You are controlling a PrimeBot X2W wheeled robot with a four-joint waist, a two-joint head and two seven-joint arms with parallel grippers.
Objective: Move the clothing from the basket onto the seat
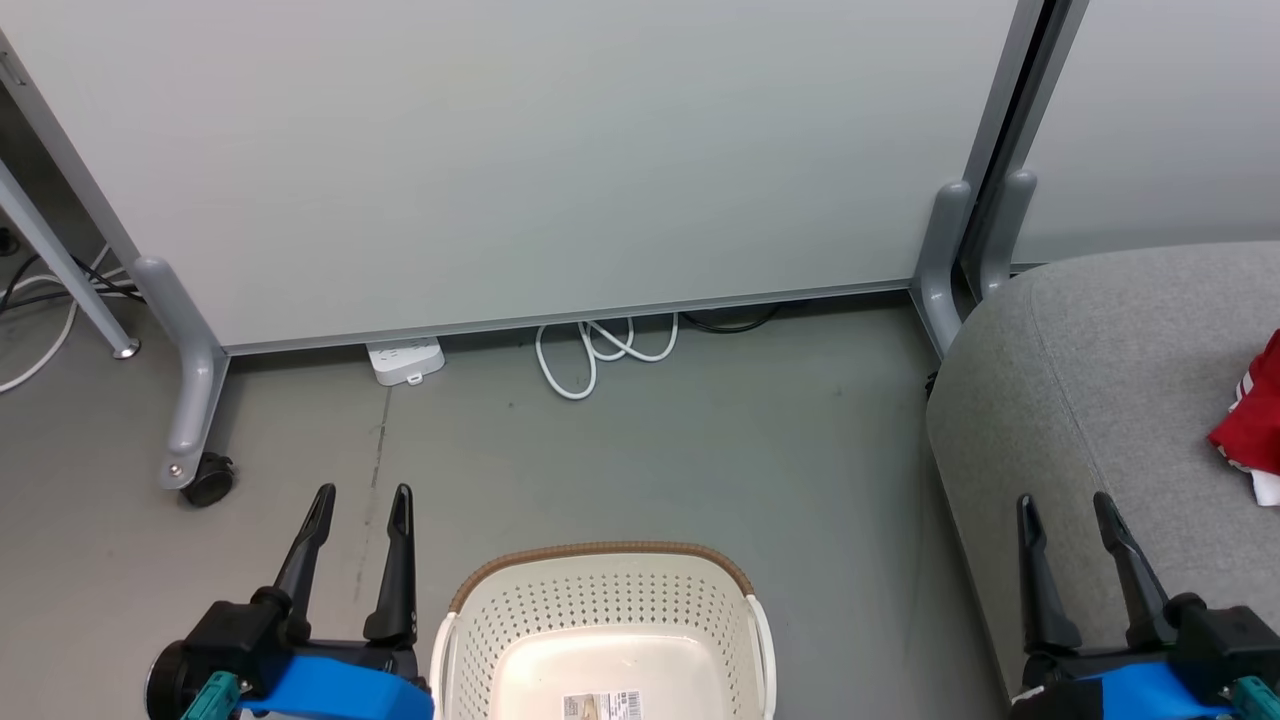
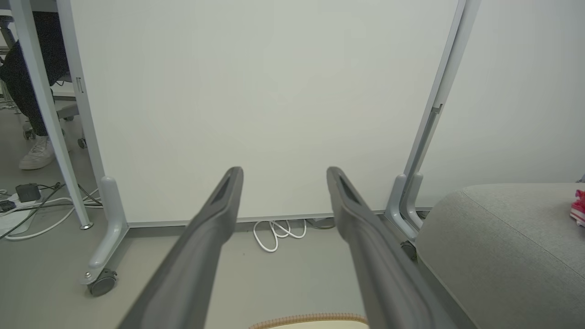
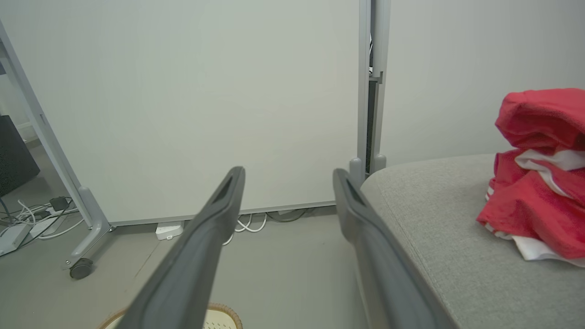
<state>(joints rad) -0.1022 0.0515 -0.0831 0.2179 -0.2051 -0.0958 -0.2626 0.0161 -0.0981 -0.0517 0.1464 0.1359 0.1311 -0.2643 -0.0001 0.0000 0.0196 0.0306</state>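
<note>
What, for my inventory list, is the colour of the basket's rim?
Brown, woven-look; the rim shows best in the head view.

Light: bright, even around you.
Shadows: faint beneath the pale grey partition panel.
Edges: your wrist views bow straight lines.

Ahead of me stands a pale partition panel on grey metal legs, its left foot ending in a black castor. A second panel joins it on my right. The floor is smooth grey. A white power strip and a looped white cable lie at the panel's base. To my left are a slanted table leg, loose cables and a person's white shoe.
</note>
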